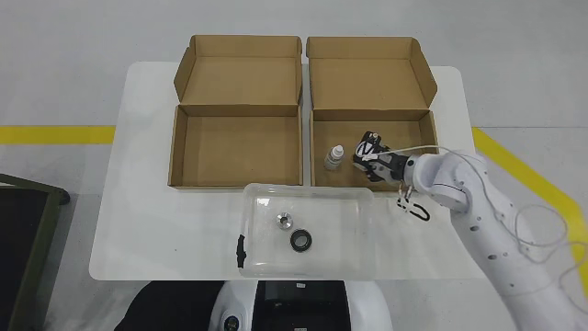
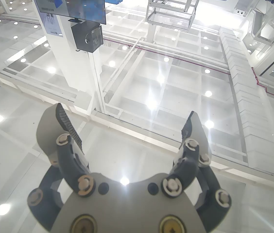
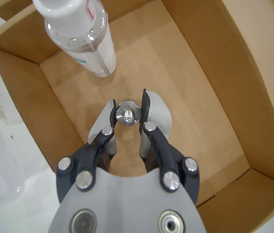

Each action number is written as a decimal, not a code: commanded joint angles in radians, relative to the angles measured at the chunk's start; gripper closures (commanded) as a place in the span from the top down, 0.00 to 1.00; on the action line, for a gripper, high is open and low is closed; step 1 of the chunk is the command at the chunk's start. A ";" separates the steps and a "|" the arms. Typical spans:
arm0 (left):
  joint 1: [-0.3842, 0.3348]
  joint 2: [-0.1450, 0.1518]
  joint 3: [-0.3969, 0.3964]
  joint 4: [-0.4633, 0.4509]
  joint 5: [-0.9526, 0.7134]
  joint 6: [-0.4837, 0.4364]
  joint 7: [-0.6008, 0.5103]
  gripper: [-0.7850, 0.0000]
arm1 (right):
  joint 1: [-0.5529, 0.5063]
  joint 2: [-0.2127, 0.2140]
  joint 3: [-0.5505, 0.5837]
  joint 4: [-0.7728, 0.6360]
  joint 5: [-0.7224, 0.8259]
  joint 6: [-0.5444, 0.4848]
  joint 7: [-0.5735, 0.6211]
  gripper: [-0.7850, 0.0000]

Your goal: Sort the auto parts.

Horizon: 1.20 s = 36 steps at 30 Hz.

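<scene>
Top view: catching the sort partway through, one piece in transit. Starting on the left: aiming the left gripper (image 2: pixel 126 120) upward, jaws spread wide, gripping nothing. Crossing to the right gripper (image 3: pixel 128 109): pinching a small round metal part (image 3: pixel 128 116) between narrowed jaws, hanging low inside the right cardboard box (image 3: pixel 200 86), near the clear bottle (image 3: pixel 83 32). Sitting at or just above the box floor, hard telling which.

Reading this as the placing step for that piece, with only the release outstanding. Calling next, most likely, for a short lowering to the cardboard, a clean opening of the jaws and a straight lift out. Minding the bottle all the while, standing upright close by and probably tipping at a light nudge. After that, presumably, reaching into the tray for another piece.

Now sweeping the containers, left to right. Taking the left cardboard box (image 1: pixel 237 152) first: lying open, lid folded back, brown floor showing. Moving to the right cardboard box just beside it: lid likewise folded back, holding the bottle near its left wall and the gripped part next to that. Finishing nearer the robot with the clear plastic tray (image 1: pixel 308 188), lying up against the fronts of both boxes or very near them, holding a second small metal part (image 1: pixel 285 222) and, just beside it, a black ring (image 1: pixel 301 239), both awaiting sorting.
</scene>
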 commanded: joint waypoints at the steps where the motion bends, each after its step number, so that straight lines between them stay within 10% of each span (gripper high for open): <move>1: 0.000 0.000 0.000 0.000 0.000 0.000 0.000 1.00 | 0.010 -0.002 -0.009 0.007 0.000 0.001 0.002 0.24; 14: 0.000 0.000 0.000 0.000 0.000 0.000 0.000 1.00 | 0.019 0.000 -0.006 -0.038 0.006 0.003 0.016 0.46; 36: 0.000 0.000 0.000 0.000 0.000 0.000 0.000 1.00 | -0.345 0.062 0.255 -0.557 0.083 -0.102 -0.085 0.58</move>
